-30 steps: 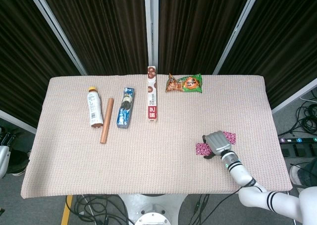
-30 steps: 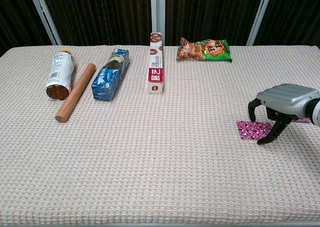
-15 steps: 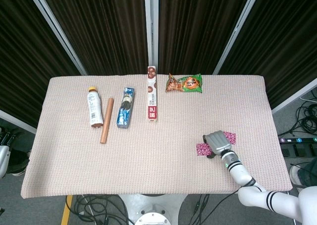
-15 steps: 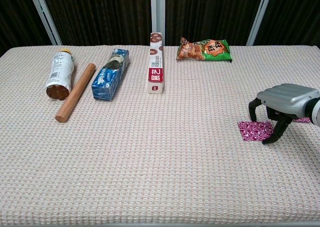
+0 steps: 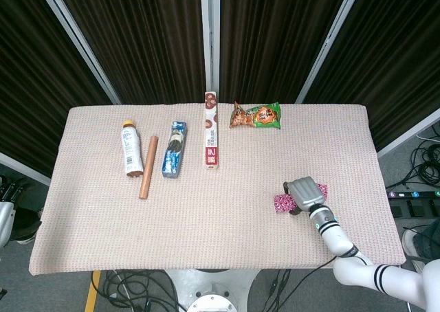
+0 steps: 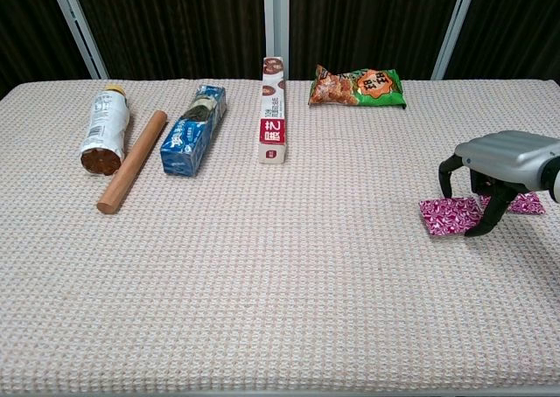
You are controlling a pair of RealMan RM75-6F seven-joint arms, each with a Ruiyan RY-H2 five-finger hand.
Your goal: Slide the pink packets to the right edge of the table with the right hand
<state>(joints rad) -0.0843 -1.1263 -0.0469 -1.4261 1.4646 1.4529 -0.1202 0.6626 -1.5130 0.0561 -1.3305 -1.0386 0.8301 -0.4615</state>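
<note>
From my feed, the table [image 5: 206, 243] has a pinkish woven cloth over it. Dark pleated curtains [image 5: 137, 37] hang behind, split by pale metal posts [image 5: 210, 30]. Grey floor [image 5: 62, 288], with cables [image 5: 423, 164] past the right edge.

Legible text is scant. The long box [image 6: 274, 111] carries large white characters on its red end panel, apparently Chinese; exact reading uncertain. The snack bag [image 6: 358, 87] shows bold characters on its green part, not decipherable. Print on the bottle [image 6: 104, 128] and blue box [image 6: 194, 129] is too small to read.
</note>
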